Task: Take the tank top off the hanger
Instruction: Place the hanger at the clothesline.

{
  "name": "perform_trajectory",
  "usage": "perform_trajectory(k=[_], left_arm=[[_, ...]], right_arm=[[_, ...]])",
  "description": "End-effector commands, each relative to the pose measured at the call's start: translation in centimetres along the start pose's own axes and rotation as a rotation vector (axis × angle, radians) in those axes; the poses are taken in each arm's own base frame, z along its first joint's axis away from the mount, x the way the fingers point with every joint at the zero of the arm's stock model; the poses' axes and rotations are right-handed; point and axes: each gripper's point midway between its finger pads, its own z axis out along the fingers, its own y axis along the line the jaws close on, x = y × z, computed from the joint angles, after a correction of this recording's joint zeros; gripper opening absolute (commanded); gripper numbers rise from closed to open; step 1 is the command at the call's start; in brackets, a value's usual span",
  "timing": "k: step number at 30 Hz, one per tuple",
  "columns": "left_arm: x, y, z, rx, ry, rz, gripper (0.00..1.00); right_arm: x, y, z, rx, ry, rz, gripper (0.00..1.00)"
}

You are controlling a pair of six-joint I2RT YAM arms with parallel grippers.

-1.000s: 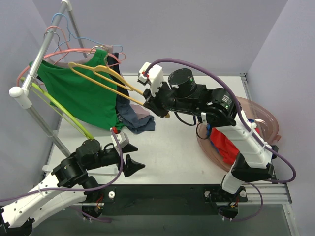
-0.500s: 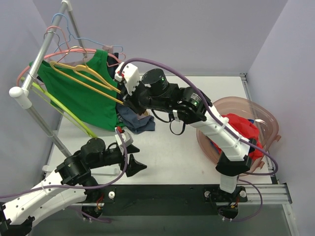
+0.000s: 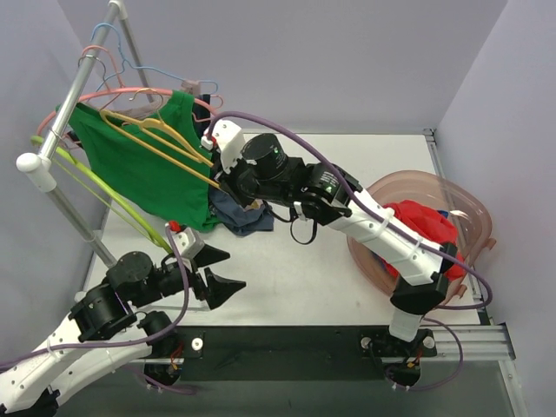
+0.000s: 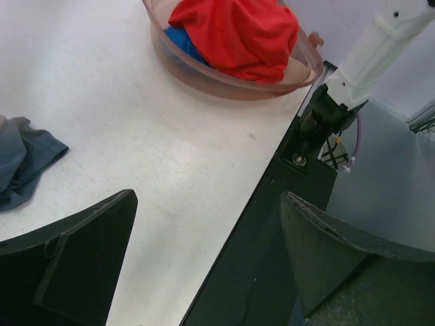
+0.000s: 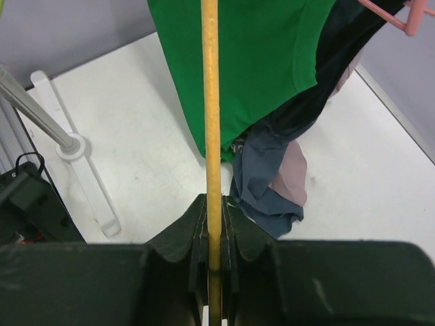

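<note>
Green sleeveless tank top (image 3: 130, 174) is seen hanging at the far left from the slanted metal rail (image 3: 71, 87), its hem reaching down toward the white table (image 3: 330, 269). Across its front a thin yellow hanger (image 3: 174, 157) is held, the bar pinched tight between the closed jaws of the right gripper (image 5: 214, 210). At the near left, the left gripper (image 3: 213, 269) is held spread wide and empty above the table. A crumpled blue-grey garment (image 3: 248, 217) is seen lying just under the green hem.

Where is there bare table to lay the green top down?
Bare table runs between the blue-grey clothes pile and the basin, down to the near edge. The far right corner is bare too. Crowded at left: rack, hangers, green top.
</note>
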Motion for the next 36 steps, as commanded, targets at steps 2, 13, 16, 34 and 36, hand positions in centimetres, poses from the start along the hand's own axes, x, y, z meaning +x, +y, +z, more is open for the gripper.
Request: perform_trajectory(k=[2,13,16,34,36], left_arm=[[-6.8,-1.4,-0.7,-0.006,-0.150,-0.040,0.96],[-14.1,-3.4,0.1,0.043,-0.318,-0.114,0.93],[-16.3,-3.2,0.2,0.017,-0.377,-0.135,0.92],[-27.2,0.7,2.8,-0.218,-0.696,-0.405,0.75],[-26.9,1.9,3.1,-0.288,-0.686,-0.435,0.68]], right_arm=[[-2.1,-1.8,-4.9,0.049,-0.104,0.056,0.00],[0.8,-3.4,-8.5,0.085,-0.082,0.108,0.00],[1.2,-3.3,-9.0,0.078,-0.082,0.116,0.00],[3.0,-2.0,-9.7,0.030,-0.101,0.175,0.00],[2.8,-1.9,-10.0,0.026,-0.109,0.168,0.00]])
